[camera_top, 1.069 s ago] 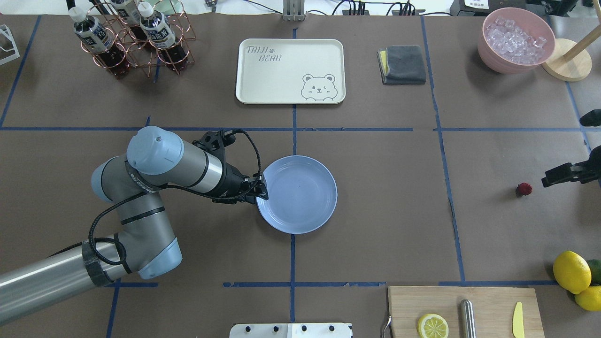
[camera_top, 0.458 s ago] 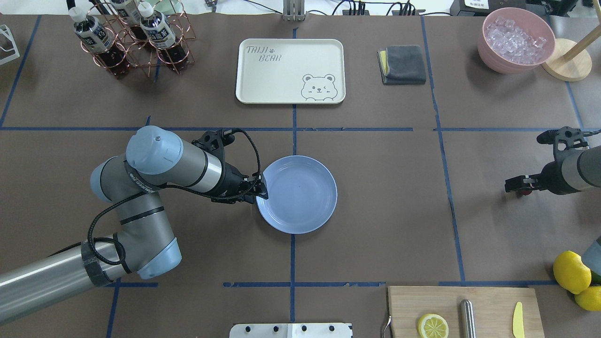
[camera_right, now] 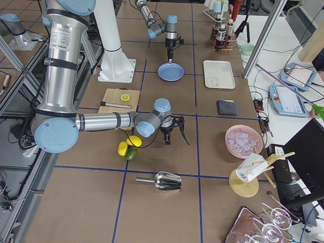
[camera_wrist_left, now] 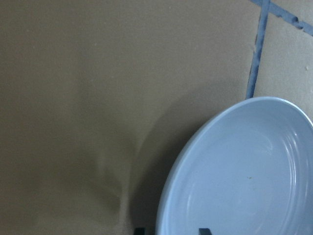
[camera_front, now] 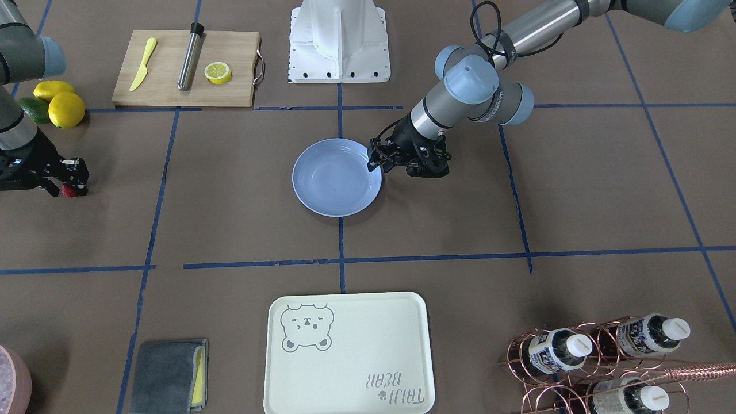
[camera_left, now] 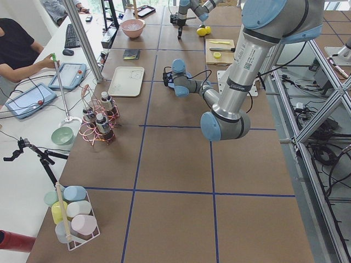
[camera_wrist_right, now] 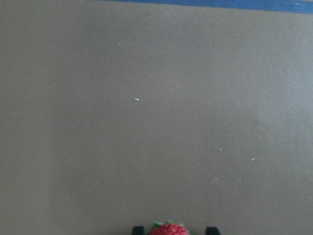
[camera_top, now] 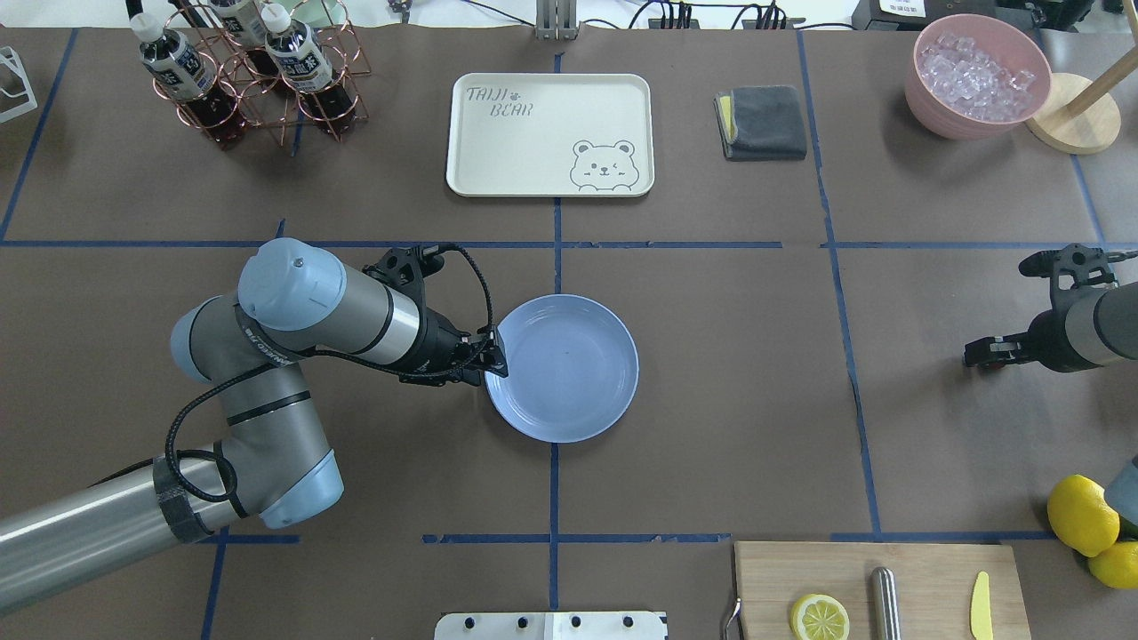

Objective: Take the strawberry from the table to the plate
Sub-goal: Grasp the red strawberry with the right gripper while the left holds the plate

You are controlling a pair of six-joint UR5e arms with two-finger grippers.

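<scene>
The strawberry (camera_front: pixel 69 191) lies on the brown table (camera_top: pixel 738 373) far to the right. My right gripper (camera_front: pixel 72 181) is down over it, open. In the right wrist view the berry (camera_wrist_right: pixel 168 228) sits between the two fingertips (camera_wrist_right: pixel 138 229) with a gap on each side. From overhead the right gripper (camera_top: pixel 976 356) mostly hides the berry. The light blue plate (camera_top: pixel 569 391) rests empty at the table's middle. My left gripper (camera_top: pixel 493 356) is at its left rim, open, one fingertip (camera_wrist_left: pixel 139 230) outside the rim and the other over the plate (camera_wrist_left: pixel 244 186).
Two lemons (camera_top: pixel 1082 514) and an avocado lie near the right arm. A cutting board (camera_top: pixel 889 578) with a lemon half is at the front right. A cream bear tray (camera_top: pixel 549 133), a grey cloth (camera_top: pixel 762 122), a bottle rack (camera_top: pixel 249 80) and a pink ice bowl (camera_top: pixel 976 76) line the far side.
My right arm came in from the right edge and set its gripper over the strawberry, then lowered toward it. The left arm and the plate have not moved.
</scene>
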